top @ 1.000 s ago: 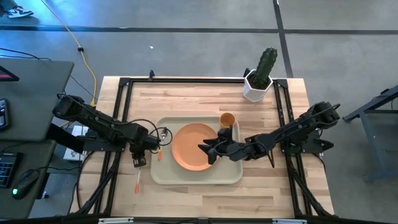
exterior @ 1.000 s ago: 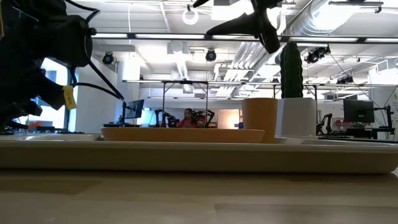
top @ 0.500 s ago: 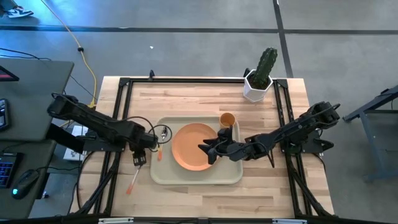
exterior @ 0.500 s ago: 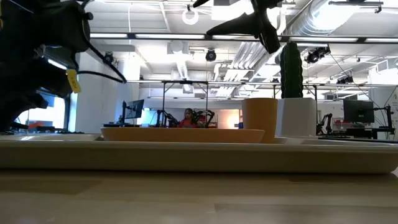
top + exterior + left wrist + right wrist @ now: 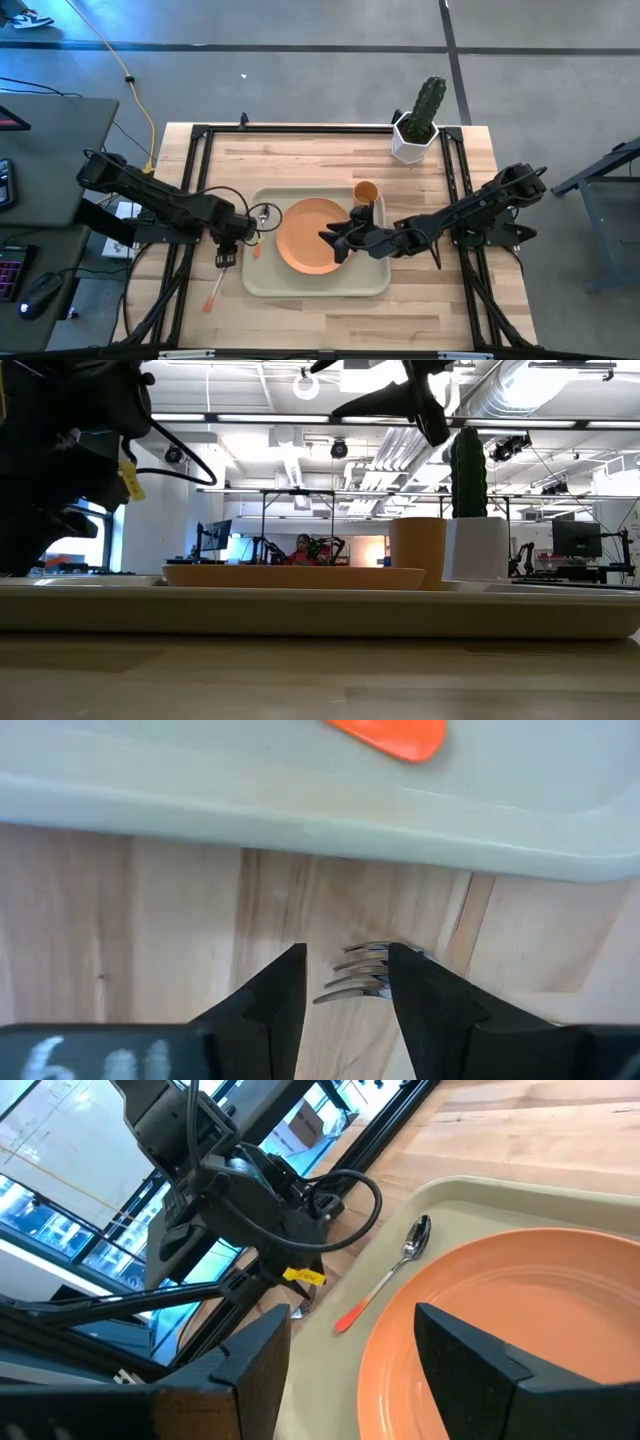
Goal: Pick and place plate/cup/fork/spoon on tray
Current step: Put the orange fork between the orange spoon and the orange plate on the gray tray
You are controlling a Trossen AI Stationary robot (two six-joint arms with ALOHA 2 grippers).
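The beige tray (image 5: 262, 282) lies mid-table. On it are the orange plate (image 5: 305, 235), the orange cup (image 5: 366, 191) upright at its far right corner, and the spoon (image 5: 261, 222) along its left side. The fork (image 5: 213, 291) lies on the wood left of the tray, handle toward the near edge. My left gripper (image 5: 229, 258) is open and low at the fork's tine end; the tines (image 5: 358, 976) show in the gap between its fingers. My right gripper (image 5: 333, 243) is open and empty above the plate's right part. My left gripper stands with one finger (image 5: 425, 1005) over the fork's neck, right beside the tines (image 5: 362, 982), and hides it. I cannot tell whether it touches the fork. The fingers point almost straight down.
A white pot with a cactus (image 5: 415, 128) stands at the table's far right corner. Black frame rails (image 5: 196, 190) run along the table's left and right sides. The tray rim (image 5: 300, 815) lies just ahead of my left fingers.
The fork's handle end has swung toward the table's left edge, while its tine end has stayed by my left gripper. My left arm has shifted slightly at the fork. My right gripper has kept still.
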